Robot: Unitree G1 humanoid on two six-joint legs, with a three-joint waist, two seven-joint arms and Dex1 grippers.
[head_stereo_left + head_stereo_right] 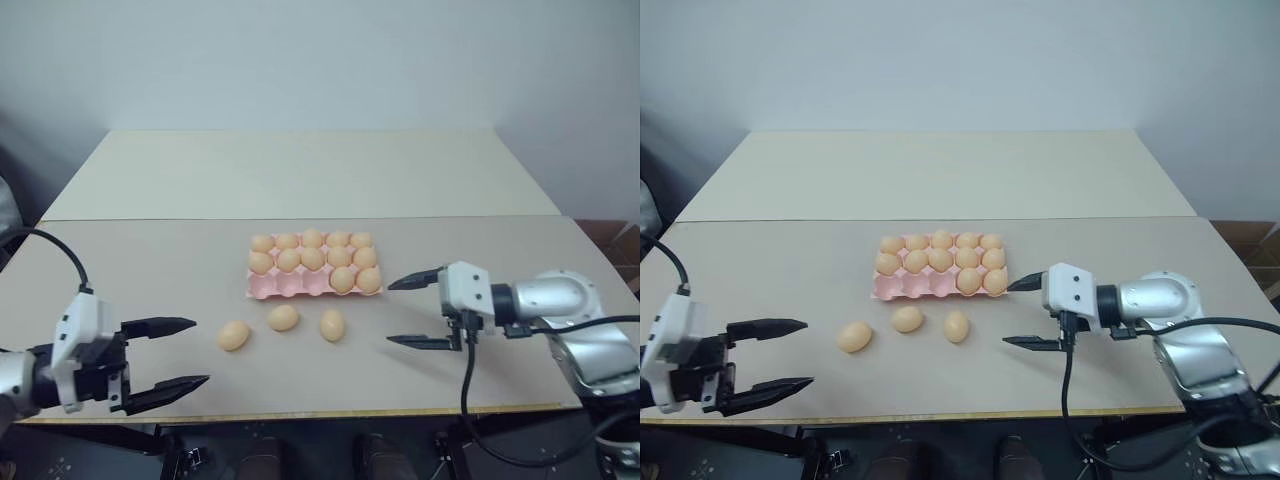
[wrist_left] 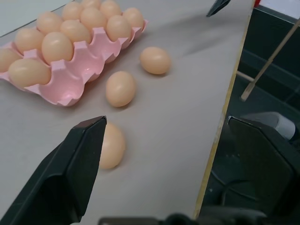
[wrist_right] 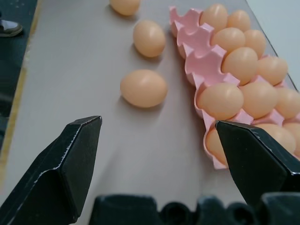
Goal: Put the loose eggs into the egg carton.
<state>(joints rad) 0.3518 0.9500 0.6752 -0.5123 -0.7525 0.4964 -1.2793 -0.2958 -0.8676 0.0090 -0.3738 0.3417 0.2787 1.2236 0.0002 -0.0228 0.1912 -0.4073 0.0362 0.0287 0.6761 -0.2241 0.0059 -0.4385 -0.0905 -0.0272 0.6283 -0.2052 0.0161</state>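
Pale grey wall stands behind a beige table (image 1: 150,290), on which the egg carton (image 1: 268,287) is set near the middle, its back two rows filled and its front row holding eggs in the two cups at the right end, with three cups seen bare. Three loose eggs (image 1: 283,318) are laid in a line just in front of the carton, apart from one another and from the tray. The left gripper (image 1: 170,361) is held low over the table's near left edge, jaws spread wide and empty, aimed toward the leftmost egg. The right gripper (image 1: 418,312) is held to the right of the carton, jaws likewise wide and holding nothing. Trouble is judged likeliest at the pick: a smooth, rounded egg can be nudged by one finger before the other closes and sent rolling toward the near table edge. A carried egg could also be knocked against seated eggs if it is lowered off-centre over a cup.
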